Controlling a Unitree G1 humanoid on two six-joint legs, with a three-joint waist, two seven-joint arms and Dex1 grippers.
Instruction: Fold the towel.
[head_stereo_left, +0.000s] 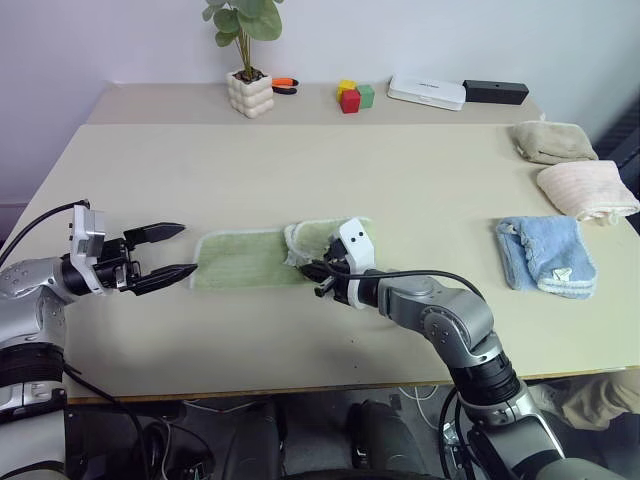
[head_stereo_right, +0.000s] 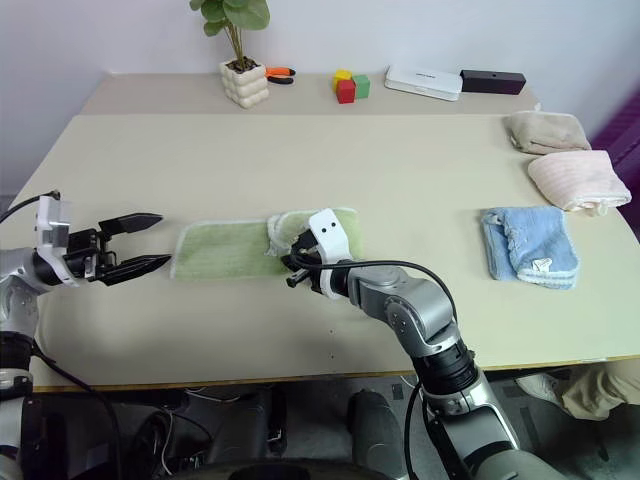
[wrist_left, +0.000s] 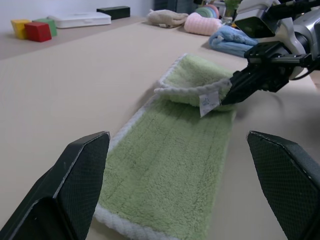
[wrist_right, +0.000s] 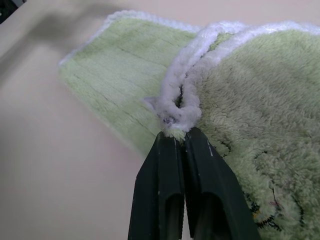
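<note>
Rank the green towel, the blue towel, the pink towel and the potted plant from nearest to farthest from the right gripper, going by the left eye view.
1. Green towel: its edge is pinched in the right gripper.
2. Blue towel: off to the robot's right.
3. Pink towel and potted plant: the towel far right, the plant at the table's far edge; too close to call.

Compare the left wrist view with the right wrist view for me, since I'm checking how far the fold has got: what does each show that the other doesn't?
Left wrist view alone: the left gripper standing open short of the towel's near end, part of the right gripper from the side, a white tag on the folded part, plus the blue towel and coloured blocks beyond.

Right wrist view alone: the white edging bunched at the right gripper's fingertips, and dark embroidery.

Both: the green towel, its right end doubled over the flat part.
</note>
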